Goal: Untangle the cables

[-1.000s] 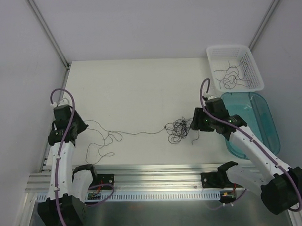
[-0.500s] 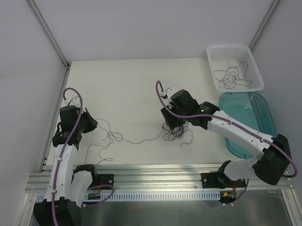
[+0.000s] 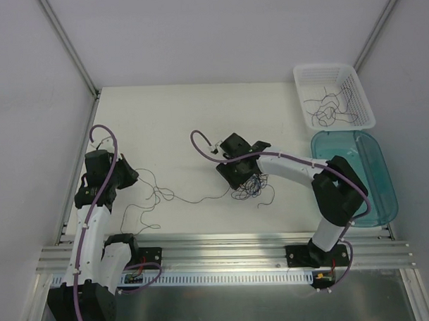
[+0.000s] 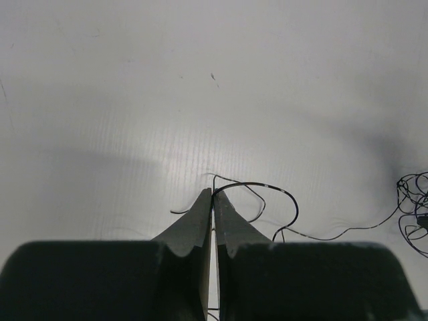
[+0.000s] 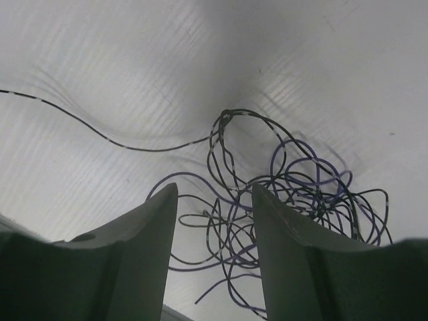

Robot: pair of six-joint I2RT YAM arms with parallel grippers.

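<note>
The cables lie as a small dark purplish wad (image 3: 252,187) in the middle of the table, and the right wrist view shows the same wad (image 5: 294,194) close up. One thin strand (image 3: 195,200) runs left from it to loose loops (image 3: 142,205). My left gripper (image 3: 130,176) is shut on that strand, which arcs out from the fingertips (image 4: 213,194) as a loop (image 4: 284,197). My right gripper (image 3: 236,175) hovers at the wad's left edge, open (image 5: 214,189). Wire loops lie between and below its fingers without being gripped.
A white basket (image 3: 331,67) at the back right holds a few separate wires (image 3: 331,108). A teal tub (image 3: 373,162) stands just in front of it. An aluminium rail (image 3: 224,248) runs along the near edge, and white walls close the sides.
My right arm swung left from beside the teal tub to over the wad. My left gripper shifted slightly right, and the strand to the wad went slacker.
</note>
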